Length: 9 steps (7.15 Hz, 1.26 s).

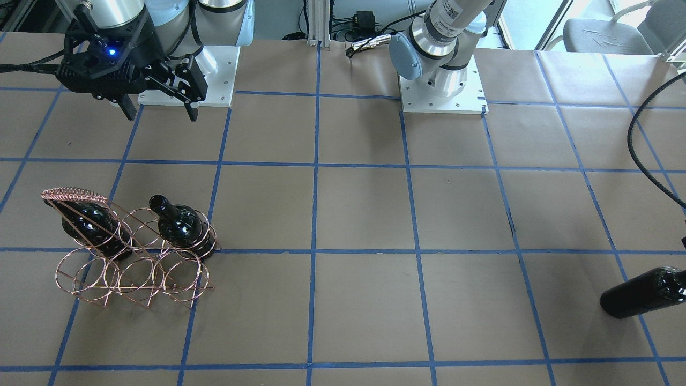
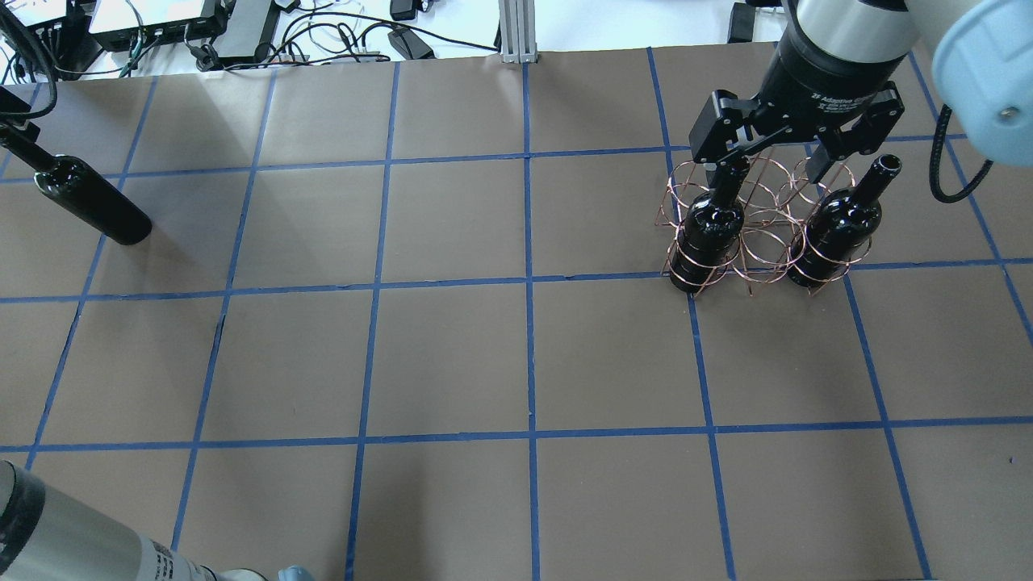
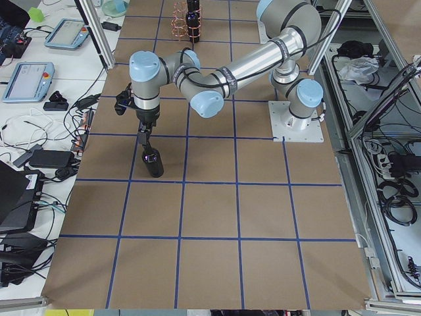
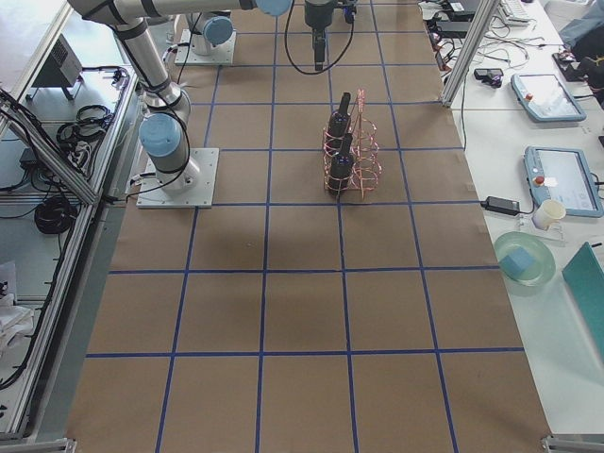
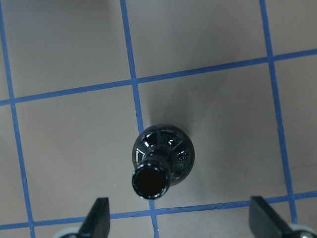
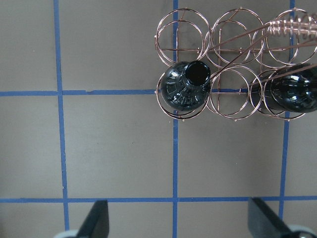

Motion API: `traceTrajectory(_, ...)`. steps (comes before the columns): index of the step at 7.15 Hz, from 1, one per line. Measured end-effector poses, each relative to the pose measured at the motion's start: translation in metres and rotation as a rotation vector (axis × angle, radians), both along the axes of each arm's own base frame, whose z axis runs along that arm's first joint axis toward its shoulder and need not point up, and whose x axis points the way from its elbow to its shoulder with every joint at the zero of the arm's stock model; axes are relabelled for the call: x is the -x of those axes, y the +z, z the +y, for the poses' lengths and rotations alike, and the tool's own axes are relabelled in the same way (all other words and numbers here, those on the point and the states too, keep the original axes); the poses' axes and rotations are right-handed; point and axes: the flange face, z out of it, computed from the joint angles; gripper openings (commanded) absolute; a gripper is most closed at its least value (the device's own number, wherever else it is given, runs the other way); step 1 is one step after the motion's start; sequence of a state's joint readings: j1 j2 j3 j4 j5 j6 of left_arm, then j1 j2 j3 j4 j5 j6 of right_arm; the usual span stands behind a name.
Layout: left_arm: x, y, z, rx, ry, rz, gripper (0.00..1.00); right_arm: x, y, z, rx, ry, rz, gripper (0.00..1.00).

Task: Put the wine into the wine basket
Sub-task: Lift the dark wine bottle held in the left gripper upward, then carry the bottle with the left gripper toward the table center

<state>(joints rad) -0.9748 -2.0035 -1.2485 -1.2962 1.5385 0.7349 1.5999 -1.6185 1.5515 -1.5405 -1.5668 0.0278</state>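
One dark glass wine (image 2: 93, 202) bottle stands upright on the table at the far left, outside the basket. My left gripper (image 5: 181, 218) hovers over it, open, its fingers (image 5: 99, 218) wide apart and clear of the bottle mouth (image 5: 150, 181). The copper wire wine basket (image 2: 759, 230) stands at the right with a bottle (image 2: 710, 230) in one end ring and another bottle (image 2: 835, 230) in the other end ring of the same row. My right gripper (image 2: 767, 169) hangs open above the basket (image 6: 233, 64), holding nothing.
Brown paper with a blue tape grid covers the table (image 2: 452, 355). Cables and electronics (image 2: 242, 32) lie beyond its far edge. The arm bases (image 1: 445, 86) stand on white plates at the robot's side. A side table with tablets (image 4: 557, 179) runs along the far edge.
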Motion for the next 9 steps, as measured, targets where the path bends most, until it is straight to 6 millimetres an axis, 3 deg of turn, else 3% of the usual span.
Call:
traceTrajectory(3,-0.006,-0.021,-0.015,0.039,-0.005,0.024,0.94,0.0,-0.001,-0.001,-0.001,0.0,-0.001,1.0)
traceTrajectory(5,-0.01,-0.031,-0.022,0.046,-0.006,0.029,0.82,0.0,-0.002,-0.001,-0.002,0.004,-0.002,1.0)
traceTrajectory(9,-0.013,-0.04,-0.025,0.026,-0.007,0.029,0.76,-0.001,-0.003,-0.001,-0.007,0.006,-0.009,1.0)
